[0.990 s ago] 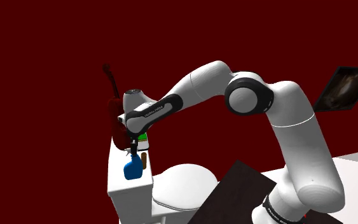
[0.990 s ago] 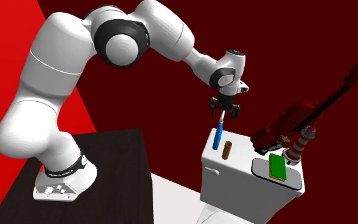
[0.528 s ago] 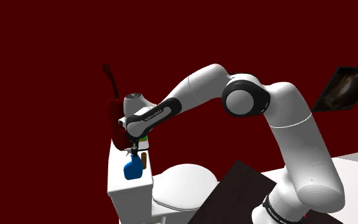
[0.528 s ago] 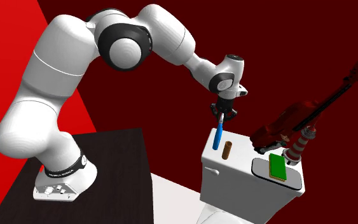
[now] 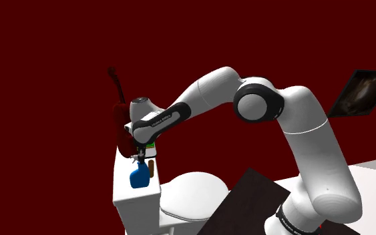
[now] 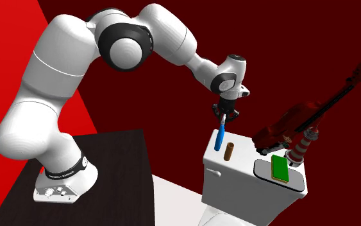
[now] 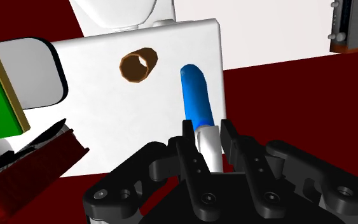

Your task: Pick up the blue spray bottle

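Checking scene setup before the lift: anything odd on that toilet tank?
Yes: a dark red violin lies tilted across the end of the toilet tank away from the spray bottle, neck jutting past it; odd item there. The gripper clasps the bottle.

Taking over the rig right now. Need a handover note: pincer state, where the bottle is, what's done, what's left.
Pincer: shut on the white neck of the blue spray bottle, one finger on each side.
Bottle: upright, base apparently resting on the white toilet tank, near one end of its lid. A brown tube stands beside it, not touching.
Done: approach and grasp.
Left: the lift. Going straight up should keep it clear of the tube.
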`<action>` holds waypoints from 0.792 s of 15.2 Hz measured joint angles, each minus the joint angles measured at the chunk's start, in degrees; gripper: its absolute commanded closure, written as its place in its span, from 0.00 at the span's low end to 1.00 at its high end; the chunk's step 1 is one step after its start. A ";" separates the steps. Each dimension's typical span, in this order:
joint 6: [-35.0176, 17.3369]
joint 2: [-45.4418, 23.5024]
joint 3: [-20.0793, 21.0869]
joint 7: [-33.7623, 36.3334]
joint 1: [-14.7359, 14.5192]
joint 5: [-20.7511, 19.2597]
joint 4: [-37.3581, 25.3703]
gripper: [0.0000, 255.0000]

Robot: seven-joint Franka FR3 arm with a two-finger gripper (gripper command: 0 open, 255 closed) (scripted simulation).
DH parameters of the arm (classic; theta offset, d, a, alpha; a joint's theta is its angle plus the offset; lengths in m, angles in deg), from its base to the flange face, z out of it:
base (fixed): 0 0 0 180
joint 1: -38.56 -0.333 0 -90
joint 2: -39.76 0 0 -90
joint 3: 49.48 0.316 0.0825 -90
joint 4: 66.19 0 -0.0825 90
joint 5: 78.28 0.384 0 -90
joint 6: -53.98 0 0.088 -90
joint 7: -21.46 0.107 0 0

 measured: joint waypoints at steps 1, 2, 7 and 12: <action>0.34 0.44 0.04 -0.04 0.04 0.04 0.11 1.00; 0.75 0.78 0.06 -0.05 0.05 0.07 0.04 1.00; 3.28 3.10 0.25 -0.23 0.18 0.31 -0.19 1.00; 5.68 5.66 0.45 -0.33 0.28 0.56 -0.03 1.00</action>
